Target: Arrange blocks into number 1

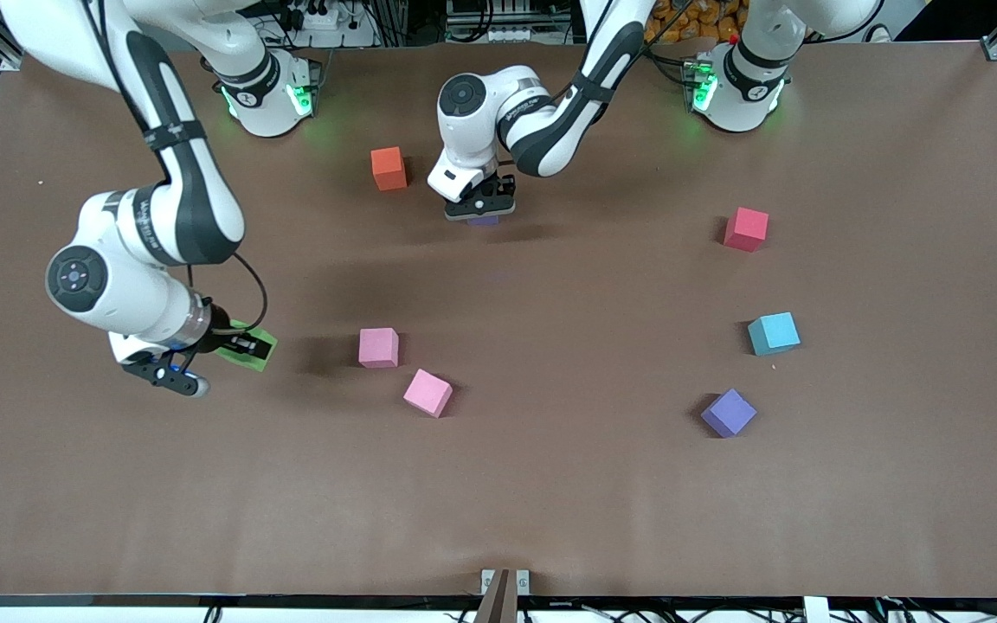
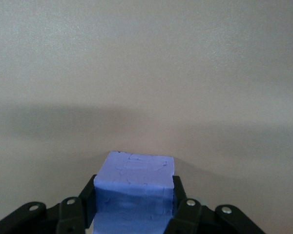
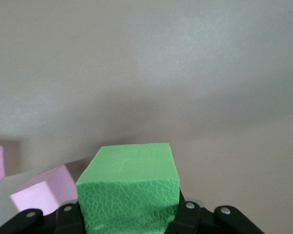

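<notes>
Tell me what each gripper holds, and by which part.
The right gripper holds the green block by two opposite side faces. The left gripper is clamped on a purple block, also by two opposite side faces.

Orange cube (image 1: 389, 168), red cube (image 1: 746, 229), table (image 1: 550, 484).

No legible text — arm markings too small to read; blocks unmarked.
</notes>
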Tool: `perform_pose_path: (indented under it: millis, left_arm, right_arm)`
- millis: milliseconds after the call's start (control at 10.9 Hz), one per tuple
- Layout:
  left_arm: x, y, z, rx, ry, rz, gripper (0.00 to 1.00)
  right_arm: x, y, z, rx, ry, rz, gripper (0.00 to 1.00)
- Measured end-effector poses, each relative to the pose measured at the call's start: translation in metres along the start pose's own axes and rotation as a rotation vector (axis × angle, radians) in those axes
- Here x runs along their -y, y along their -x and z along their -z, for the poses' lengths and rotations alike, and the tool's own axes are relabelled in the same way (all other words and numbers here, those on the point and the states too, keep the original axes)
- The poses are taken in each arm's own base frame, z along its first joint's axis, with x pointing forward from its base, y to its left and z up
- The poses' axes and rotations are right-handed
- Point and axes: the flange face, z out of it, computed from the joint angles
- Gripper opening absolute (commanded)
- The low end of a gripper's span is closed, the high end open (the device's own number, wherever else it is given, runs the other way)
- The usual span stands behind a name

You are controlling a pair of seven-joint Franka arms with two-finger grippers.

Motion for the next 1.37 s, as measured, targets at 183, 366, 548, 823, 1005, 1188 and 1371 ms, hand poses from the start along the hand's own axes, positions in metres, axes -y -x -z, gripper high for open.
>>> perform_pose_path:
  millis: [183,366,548,823,1005,1188,1371]
  left_arm:
    - [0.000,0.000,0.000,0.000,0.001,0.000,0.00]
    - [-0.001,-0.005,0.003,-0.018,0.004,-0.040,0.00]
    - [-0.007,-0.011,0.013,-0.032,0.024,-0.070,0.00]
    - [-0.009,-0.012,0.016,-0.036,0.030,-0.076,1.00]
    - [-0.009,-0.012,0.012,-0.033,0.024,-0.076,1.00]
    - [-0.009,-0.012,0.011,-0.032,0.023,-0.076,1.00]
    - [-0.011,-0.013,0.015,-0.036,0.031,-0.073,1.00]
  right_arm:
    - [0.012,0.012,0.004,-0.001,-0.005,-0.051,0.55]
    - [0.016,0.014,0.004,0.012,-0.033,-0.097,0.55]
    - [0.025,0.018,0.005,0.010,-0.051,-0.138,0.55]
    - [0.046,0.031,0.005,-0.003,-0.060,-0.171,0.56]
    - [0.045,0.029,0.006,-0.010,-0.064,-0.174,0.56]
    - [0.045,0.030,0.006,-0.011,-0.065,-0.173,0.56]
    - [0.053,0.036,0.004,-0.009,-0.063,-0.157,0.56]
